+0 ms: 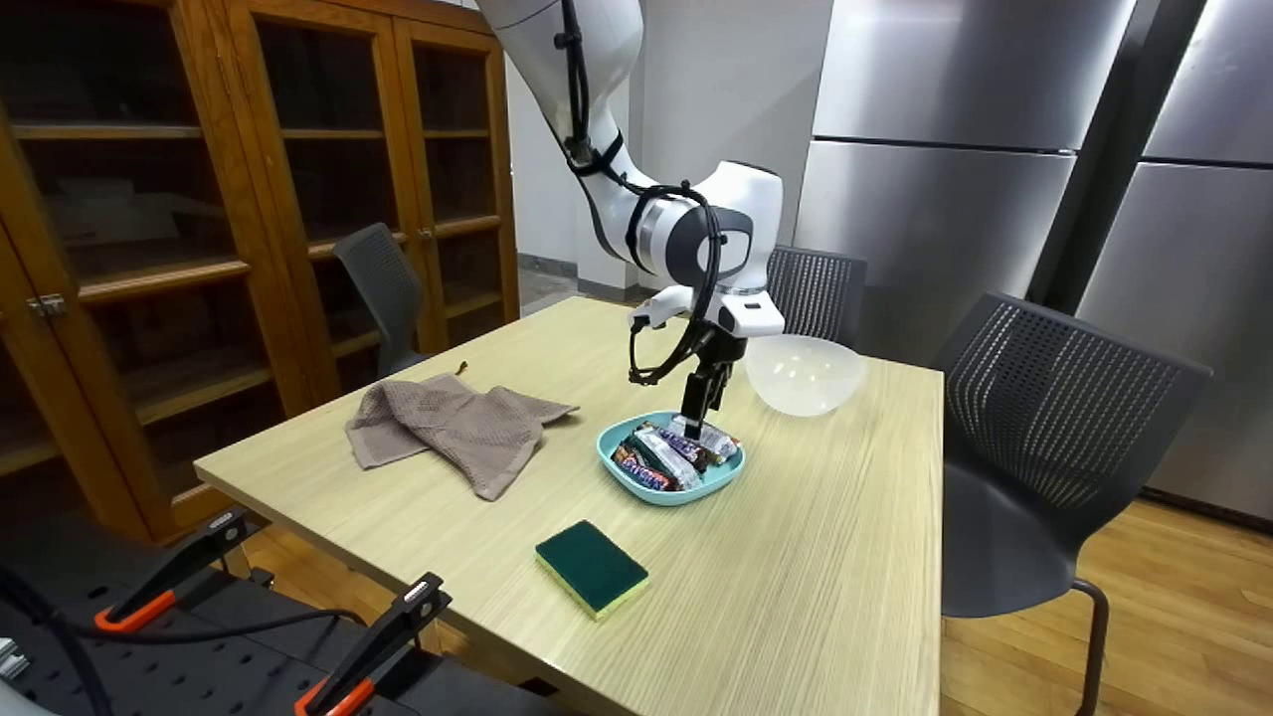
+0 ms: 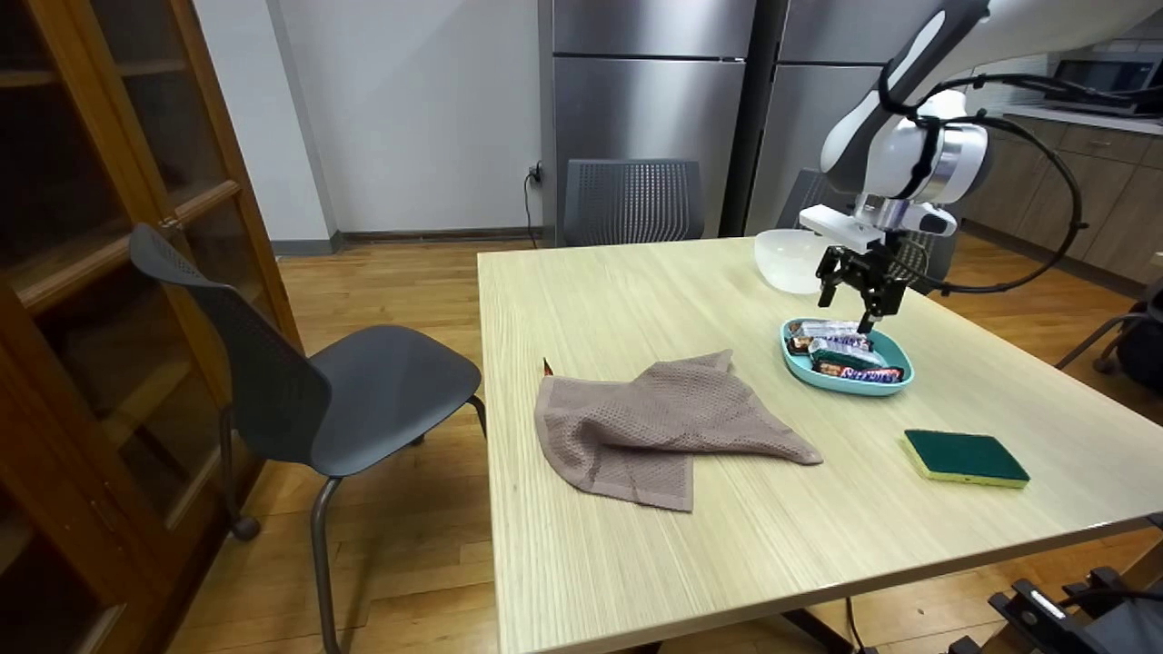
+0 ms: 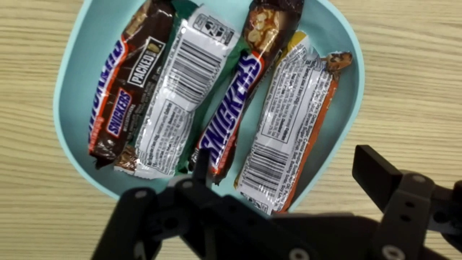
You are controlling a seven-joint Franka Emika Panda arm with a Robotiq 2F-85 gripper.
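Note:
My gripper (image 3: 288, 166) is open and empty, over the far edge of a light blue bowl (image 3: 59, 97). One finger overlaps the lower end of a Snickers bar (image 3: 231, 112) in the wrist view; I cannot tell if it touches. The other finger is outside the rim, over the table. A bar with a white back and orange edge (image 3: 281, 119) lies between the fingers' lines. Another Snickers bar (image 3: 126, 72) and a white-backed bar with green wrapper (image 3: 180, 90) lie at the left. In both exterior views the gripper (image 1: 696, 423) (image 2: 847, 311) is low at the bowl (image 1: 731, 475) (image 2: 895, 350).
A brown cloth (image 1: 453, 423) (image 2: 663, 418) lies crumpled on the table (image 1: 796, 557); a small dark item (image 2: 547, 367) shows at its edge. A green and yellow sponge (image 1: 592, 567) (image 2: 965, 456) lies nearer the base. A translucent white bowl (image 1: 804, 375) (image 2: 789, 261) stands behind the gripper. Chairs (image 1: 1034, 447) surround the table.

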